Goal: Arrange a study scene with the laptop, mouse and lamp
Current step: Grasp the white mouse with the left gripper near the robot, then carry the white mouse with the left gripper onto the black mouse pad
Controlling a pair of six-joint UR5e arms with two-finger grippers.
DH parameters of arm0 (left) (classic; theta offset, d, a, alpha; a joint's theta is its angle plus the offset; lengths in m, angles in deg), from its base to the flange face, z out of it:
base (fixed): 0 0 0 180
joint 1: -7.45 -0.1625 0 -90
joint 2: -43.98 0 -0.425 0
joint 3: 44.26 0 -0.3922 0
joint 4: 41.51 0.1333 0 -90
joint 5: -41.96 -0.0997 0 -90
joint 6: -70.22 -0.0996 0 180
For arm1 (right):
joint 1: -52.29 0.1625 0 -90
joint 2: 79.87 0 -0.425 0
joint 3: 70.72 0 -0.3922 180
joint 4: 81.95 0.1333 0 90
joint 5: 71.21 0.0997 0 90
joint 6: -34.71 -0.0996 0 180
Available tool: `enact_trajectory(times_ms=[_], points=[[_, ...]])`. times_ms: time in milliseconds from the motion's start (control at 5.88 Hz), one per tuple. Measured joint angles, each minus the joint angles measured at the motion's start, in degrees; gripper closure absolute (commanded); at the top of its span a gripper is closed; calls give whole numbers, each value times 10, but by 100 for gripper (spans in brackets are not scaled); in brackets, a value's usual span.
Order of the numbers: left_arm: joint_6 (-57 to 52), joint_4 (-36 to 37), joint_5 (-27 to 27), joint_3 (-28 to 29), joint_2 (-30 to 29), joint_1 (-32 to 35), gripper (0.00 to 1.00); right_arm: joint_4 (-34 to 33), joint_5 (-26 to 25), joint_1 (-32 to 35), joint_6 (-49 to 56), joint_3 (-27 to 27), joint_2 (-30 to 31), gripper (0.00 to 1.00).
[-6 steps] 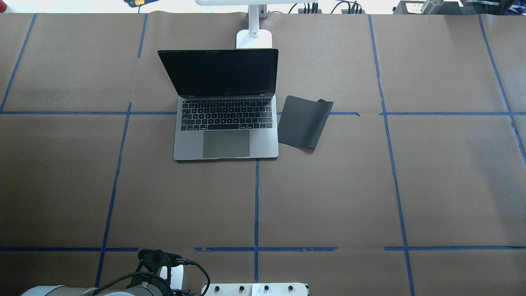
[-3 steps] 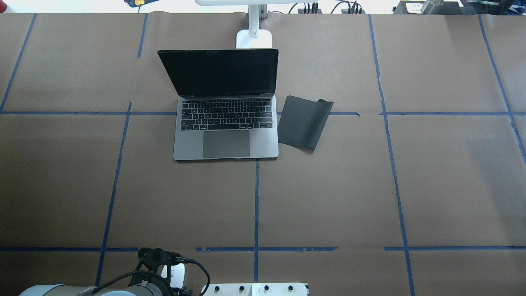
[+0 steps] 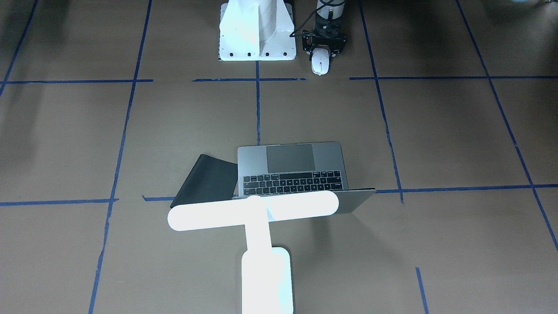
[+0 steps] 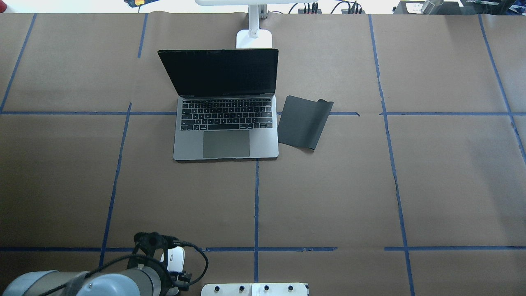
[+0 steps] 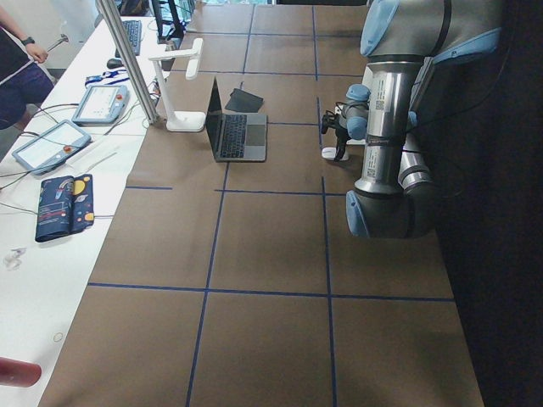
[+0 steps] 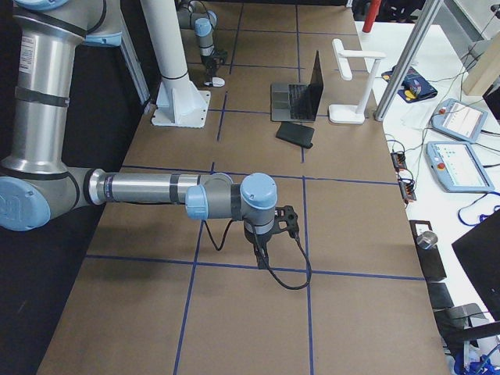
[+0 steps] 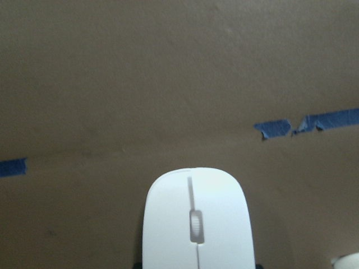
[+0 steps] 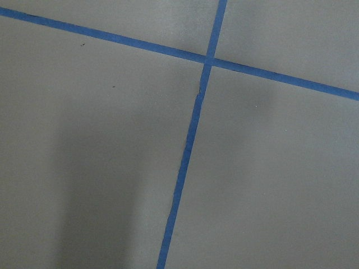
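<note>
Three task items are on the paper-covered table (image 4: 370, 185). We find the mouse (image 3: 319, 62) at the robot's edge, just beside the white pedestal (image 3: 255, 30), with its nose toward the laptop (image 4: 226, 139) and near a blue tape line (image 4: 287, 249). The left gripper (image 3: 321, 52) is clamped on the mouse's rear (we cannot tell whether the mouse touches the paper). The laptop sits open mid-table, well apart from the mouse, with its dark screen facing the robot. A black mat (image 4: 303, 121) lies just beside its right edge, one far corner curled. The lamp (image 3: 261, 244) stands behind the lid, its bar running across above it. The right gripper (image 6: 262, 238) points down at bare paper far to the right; we cannot tell whether its fingers are apart or together.
</note>
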Motion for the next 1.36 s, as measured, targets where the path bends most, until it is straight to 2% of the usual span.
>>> enact_trajectory(times_ms=[340,681,1021,1191,1362], points=[[-58,24,3,-33,-24,46,80,0,0,0,0,0,0,0],[-114,68,9,-22,-118,100,80,0,0,0,-1,1,0,0],[-123,75,28,75,-243,141,80,0,-1,0,-6,1,0,0],[-122,73,44,150,-315,166,79,1,-1,0,-14,1,0,0],[-121,70,66,250,-398,193,76,1,-1,0,-18,1,0,0]])
